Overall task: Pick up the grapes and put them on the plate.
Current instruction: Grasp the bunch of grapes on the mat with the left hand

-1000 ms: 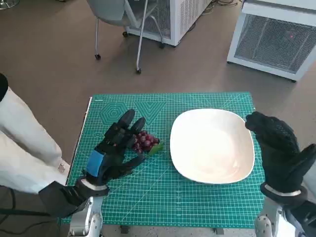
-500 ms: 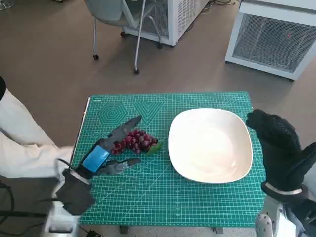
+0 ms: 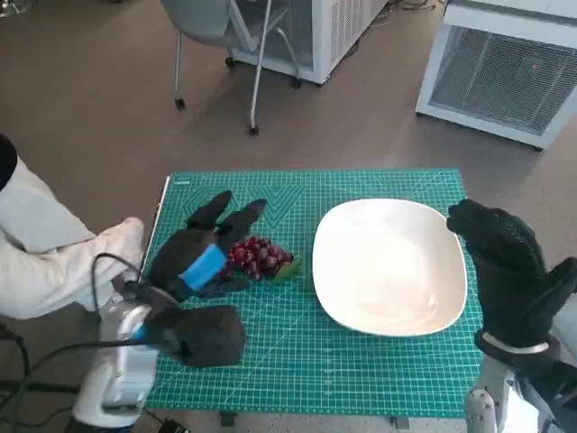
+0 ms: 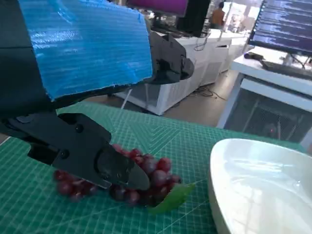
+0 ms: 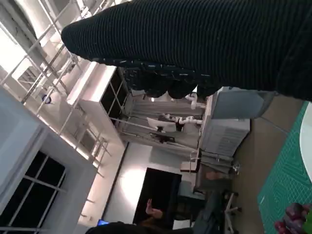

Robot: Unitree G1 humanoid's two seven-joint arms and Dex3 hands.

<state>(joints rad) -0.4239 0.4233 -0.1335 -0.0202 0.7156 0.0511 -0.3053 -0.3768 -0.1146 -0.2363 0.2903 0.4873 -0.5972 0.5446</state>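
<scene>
While our left robot hand (image 3: 200, 255) hovers spread over the grapes (image 3: 257, 257) on the counter (image 3: 361, 379), just beside the plate (image 3: 389, 266), we risk closing off-centre and scattering berries; our right robot hand (image 3: 505, 271) waits empty, fingers apart.

No legible text, label, brand, number or sign anywhere. Green cutting mat (image 3: 379, 370) on the bench: printed grid lines and geometric outlines only; small white print at its far left corner is too tiny to make out. Left wrist view: monitor (image 4: 285, 24) in the background carries rows of pale text on dark, too blurred to read. White cabinet (image 3: 505, 68) with vent grille shows a faint reddish spot, not readable. Blue tape on the left hand (image 4: 87, 44): plain, unmarked.
</scene>
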